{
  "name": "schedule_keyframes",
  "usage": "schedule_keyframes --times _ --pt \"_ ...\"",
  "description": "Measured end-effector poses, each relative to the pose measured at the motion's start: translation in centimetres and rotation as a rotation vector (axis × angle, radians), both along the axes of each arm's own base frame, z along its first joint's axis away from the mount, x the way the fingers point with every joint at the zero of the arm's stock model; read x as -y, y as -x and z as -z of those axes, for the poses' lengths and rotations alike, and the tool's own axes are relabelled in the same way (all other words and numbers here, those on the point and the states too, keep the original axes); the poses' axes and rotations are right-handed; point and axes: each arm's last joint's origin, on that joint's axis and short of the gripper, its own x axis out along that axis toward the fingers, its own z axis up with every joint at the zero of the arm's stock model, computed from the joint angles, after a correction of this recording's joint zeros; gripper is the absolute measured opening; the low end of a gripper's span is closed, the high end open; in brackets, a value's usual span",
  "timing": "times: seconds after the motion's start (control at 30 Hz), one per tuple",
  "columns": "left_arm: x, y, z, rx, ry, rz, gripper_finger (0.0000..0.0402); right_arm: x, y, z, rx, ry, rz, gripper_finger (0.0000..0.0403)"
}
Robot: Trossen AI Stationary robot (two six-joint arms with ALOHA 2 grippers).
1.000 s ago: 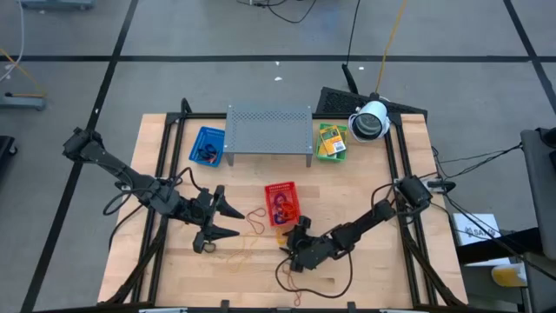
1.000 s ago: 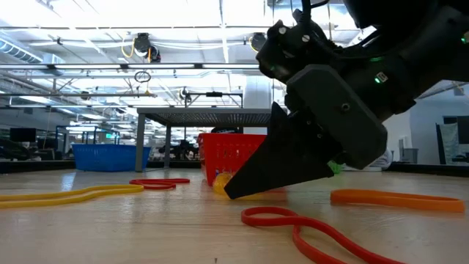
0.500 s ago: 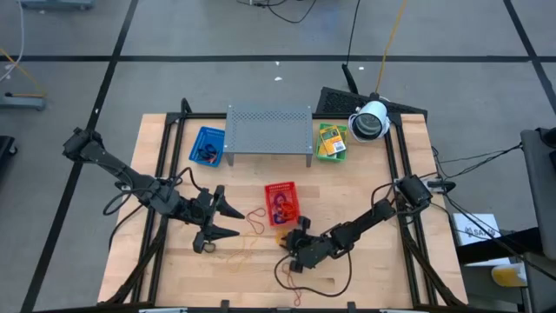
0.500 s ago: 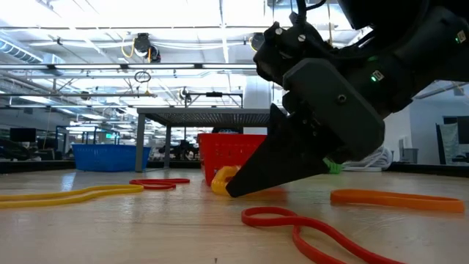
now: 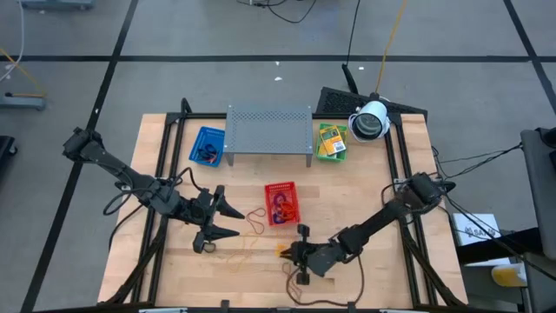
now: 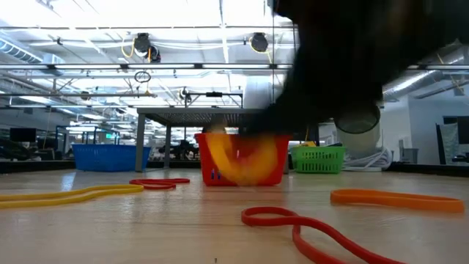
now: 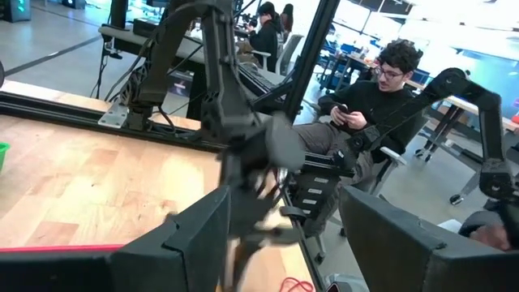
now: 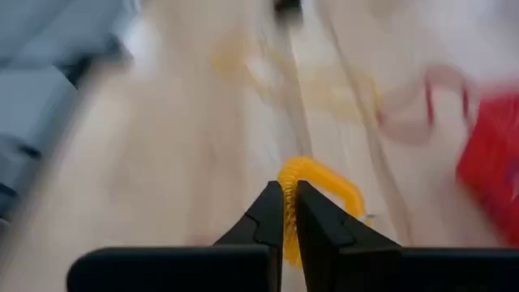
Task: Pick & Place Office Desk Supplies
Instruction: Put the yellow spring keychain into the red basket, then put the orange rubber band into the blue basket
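My right gripper [image 5: 290, 252] is near the table's front middle, shut on a yellow-orange rubber band [image 8: 336, 182]. In the low view the band [image 6: 236, 163] shows as a blurred loop above the tabletop, in front of the red basket [image 6: 242, 158]. My left gripper [image 5: 236, 223] stands open and level over the table's left half, nothing between its fingers. Loose bands lie flat on the wood: a red one [image 5: 255, 219], a tan one [image 5: 234, 254], and in the low view a red [image 6: 308, 231], an orange [image 6: 396, 198] and a yellow one [image 6: 73, 195]. Yellow-and-green packets [image 5: 331, 141] sit at the back right. My right gripper pinches the yellow-orange band at one spot of its loop [image 8: 302, 168] between the two fingers. The fingers slant down from the table's right side. The rest of the loop stands out beyond the fingers, lifted clear of the table.
The red basket [image 5: 281, 202] stands mid-table just beyond my right gripper. A blue basket [image 5: 207, 145] and a grey perforated rack [image 5: 269, 130] stand at the back, a white camera head [image 5: 370, 122] at the back right. A seated person [image 7: 365, 105] is beyond the table.
My right gripper has risen and drawn a little toward the table's near edge, and its dark wedge has moved up in the low view. The yellow-orange band, which lay on the wood by its fingertips, has come up with it, clear of the table.
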Motion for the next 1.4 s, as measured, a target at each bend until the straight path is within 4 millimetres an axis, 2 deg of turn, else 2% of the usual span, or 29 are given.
schedule_keyframes --times 0.13,0.3,0.57,0.8,1.0,1.17,1.4 --pt "0.0 0.0 0.0 -0.003 -0.002 0.000 0.0241 -0.6 0.8 -3.5 0.106 0.051 -0.002 0.0005" --pt "0.0 0.0 0.0 -0.003 -0.002 0.001 0.0241 0.2 1.7 -8.0 0.205 0.107 0.009 0.0004" --pt "0.0 0.0 0.0 -0.003 -0.002 0.000 0.0241 4.7 2.6 -11.4 0.149 0.242 0.194 0.0004" --pt "0.0 0.0 0.0 -0.002 -0.005 0.000 0.0241 7.8 2.1 -10.6 0.023 0.236 0.257 0.0004" --pt "0.0 0.0 0.0 -0.002 -0.005 0.000 0.0241 9.1 1.1 -8.9 -0.060 0.179 0.238 0.0009" --pt "0.0 0.0 0.0 -0.002 -0.004 0.000 0.0241 9.3 0.6 -8.2 -0.088 0.126 0.183 0.0040" --pt "0.0 0.0 -0.1 0.007 0.012 0.009 0.0241 9.3 0.5 -8.2 -0.103 0.105 0.133 0.0096"
